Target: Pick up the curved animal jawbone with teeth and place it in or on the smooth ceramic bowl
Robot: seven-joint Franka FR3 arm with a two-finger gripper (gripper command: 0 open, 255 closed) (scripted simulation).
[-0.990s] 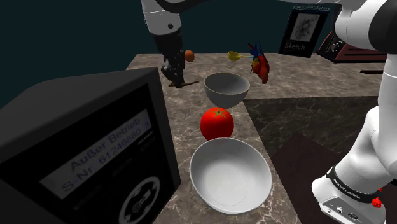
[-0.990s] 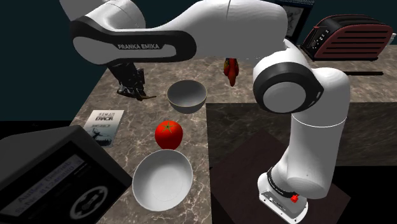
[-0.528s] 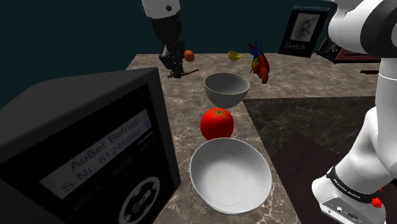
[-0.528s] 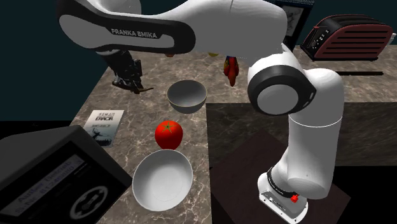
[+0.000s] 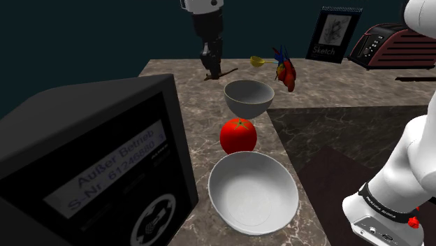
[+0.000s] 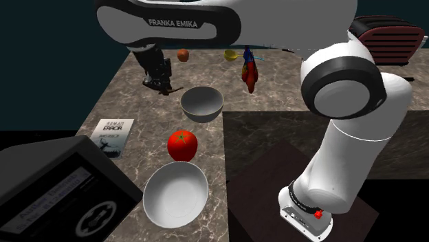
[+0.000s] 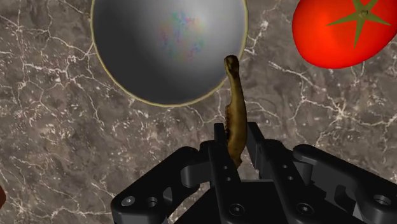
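- white bowl [image 5: 253,194], nearest the stand; nothing in it
- grey bowl [image 7: 168,48], past the tomato [image 5: 237,135]; its inside is bare too
- gripper [image 7: 236,143] over the marbled counter [image 7: 63,146]; fingers pinched narrowly on the bone
- jawbone [image 7: 235,102], one end clasped between the fingers; the other end pokes out just beside the grey bowl's rim

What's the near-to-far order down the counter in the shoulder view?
Large white bowl → tomato → smaller grey bowl → sketch pad. The jawbone clasped in the gripper is left out because its depth is unclear.
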